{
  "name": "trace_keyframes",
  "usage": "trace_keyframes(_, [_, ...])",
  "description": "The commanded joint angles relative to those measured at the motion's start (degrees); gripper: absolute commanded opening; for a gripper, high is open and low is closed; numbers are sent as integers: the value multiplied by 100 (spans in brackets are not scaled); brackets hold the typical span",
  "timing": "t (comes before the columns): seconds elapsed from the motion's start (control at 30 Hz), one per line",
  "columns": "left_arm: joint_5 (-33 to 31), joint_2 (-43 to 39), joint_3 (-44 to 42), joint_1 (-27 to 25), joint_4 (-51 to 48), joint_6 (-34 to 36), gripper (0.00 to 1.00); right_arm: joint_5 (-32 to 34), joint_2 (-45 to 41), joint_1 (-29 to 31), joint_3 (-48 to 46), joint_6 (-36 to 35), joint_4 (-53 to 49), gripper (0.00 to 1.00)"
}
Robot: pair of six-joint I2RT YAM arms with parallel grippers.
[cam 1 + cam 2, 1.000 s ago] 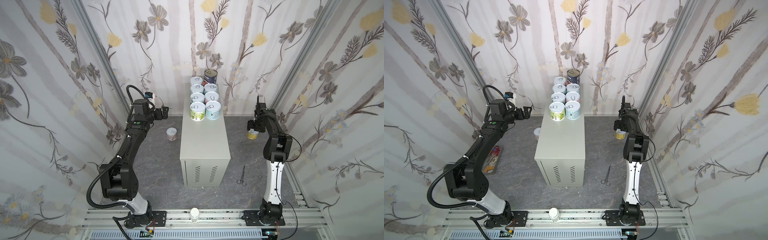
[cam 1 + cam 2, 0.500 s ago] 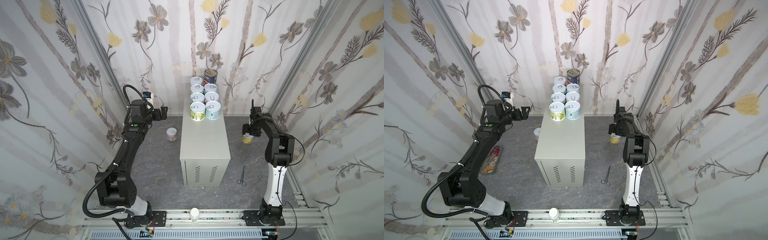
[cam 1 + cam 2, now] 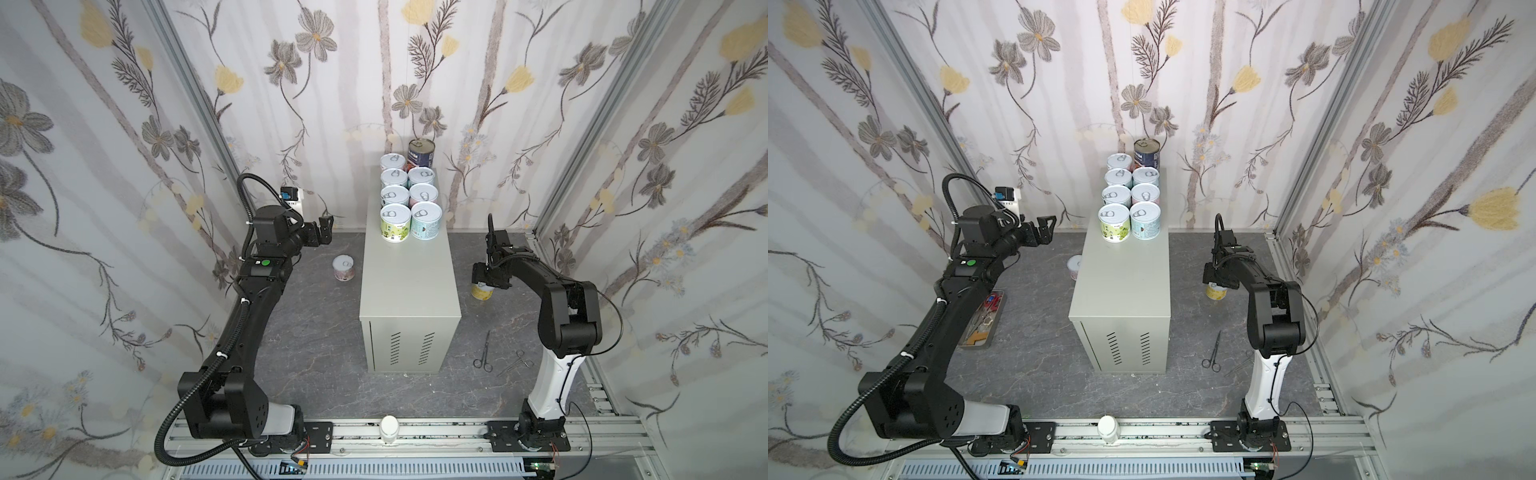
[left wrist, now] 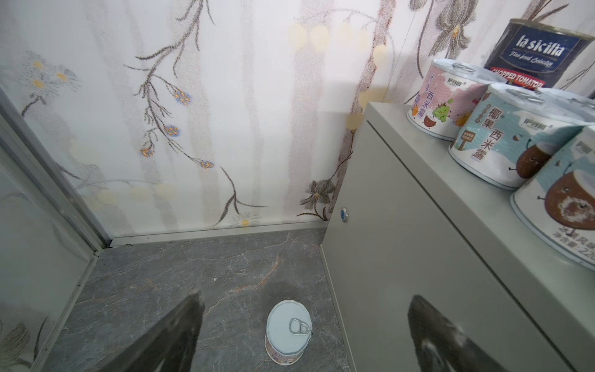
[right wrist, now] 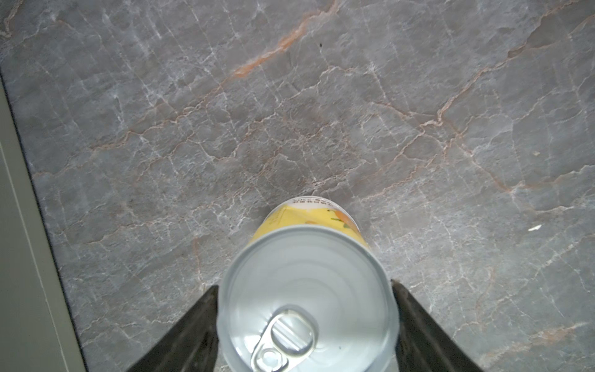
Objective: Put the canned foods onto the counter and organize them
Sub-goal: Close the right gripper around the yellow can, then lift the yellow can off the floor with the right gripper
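Observation:
The counter (image 3: 409,286) (image 3: 1121,282) stands mid-floor, with several canned foods in two rows at its far end, among them a taller dark can (image 3: 421,153) (image 4: 534,54). A pink can (image 3: 344,268) (image 4: 288,331) stands on the floor left of the counter. Up above that pink can, my left gripper (image 3: 324,228) (image 4: 306,299) is open and holds nothing. On the counter's right, my right gripper (image 3: 484,278) (image 5: 304,286) is shut on an upright yellow can (image 3: 482,291) (image 3: 1216,292) (image 5: 306,290), low over the floor. I cannot tell whether that can touches the floor.
Scissors (image 3: 484,353) and forceps (image 3: 515,362) lie on the dark floor at the front right. A tool tray (image 3: 984,320) sits under my left arm. A white bottle (image 3: 389,428) stands on the front rail. Walls close in on three sides.
My right gripper has carried the yellow can toward the front and closer to the counter. The left arm has shifted its elbow a little; its open gripper has hardly moved.

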Motion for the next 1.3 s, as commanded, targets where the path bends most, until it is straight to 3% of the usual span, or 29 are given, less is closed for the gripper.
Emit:
trace_keyframes(0.0, [-56,-136,-81,-3,99,38,100,-164,21,94,-200,174,-256,58])
trace_keyframes(0.53, [-93,-350,-154,-11,46,34,100,-93,65,167,-329,195,8,82])
trace_keyframes(1.03, [-139,-328,-147,-11,2,38,100,63,424,176,-65,115,178,79])
trace_keyframes(1.27, [-118,-321,-154,-11,11,13,100,278,434,174,21,89,226,86])
